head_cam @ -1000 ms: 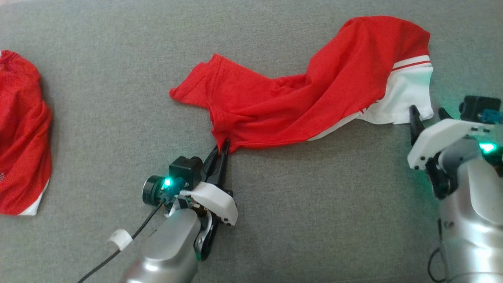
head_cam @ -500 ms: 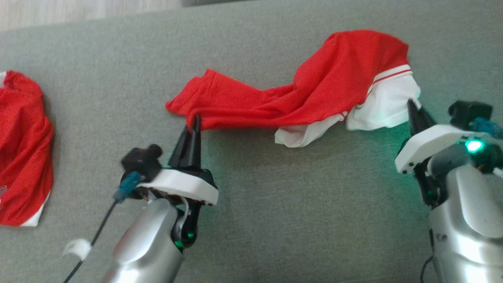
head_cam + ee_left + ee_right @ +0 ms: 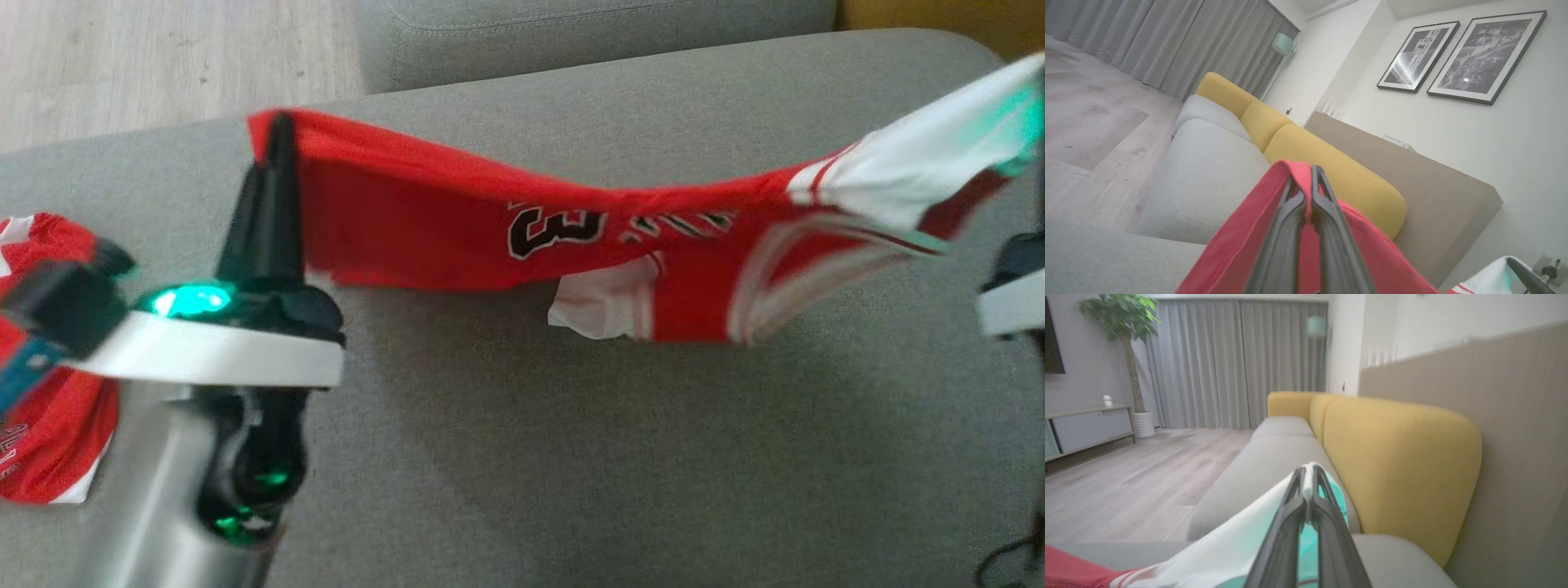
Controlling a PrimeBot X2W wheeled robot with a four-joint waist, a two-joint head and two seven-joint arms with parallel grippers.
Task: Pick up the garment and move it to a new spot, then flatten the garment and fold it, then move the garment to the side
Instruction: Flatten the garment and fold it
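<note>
Garment (image 3: pixel 441 220): red with white trim, up in the air over the grey sofa seat (image 3: pixel 571 465). Stretches sideways between both grippers and sags a little in the middle. Shows a black number on the front. Left gripper (image 3: pixel 279 135): pinched tight on the red end. Right gripper (image 3: pixel 1308 473): pinched tight on the white end. Second red garment (image 3: pixel 41 457): in a heap on the seat, far over at the left. Yellow back cushion (image 3: pixel 1400 457) behind the seat. Wood floor (image 3: pixel 163 65) past the sofa.
</note>
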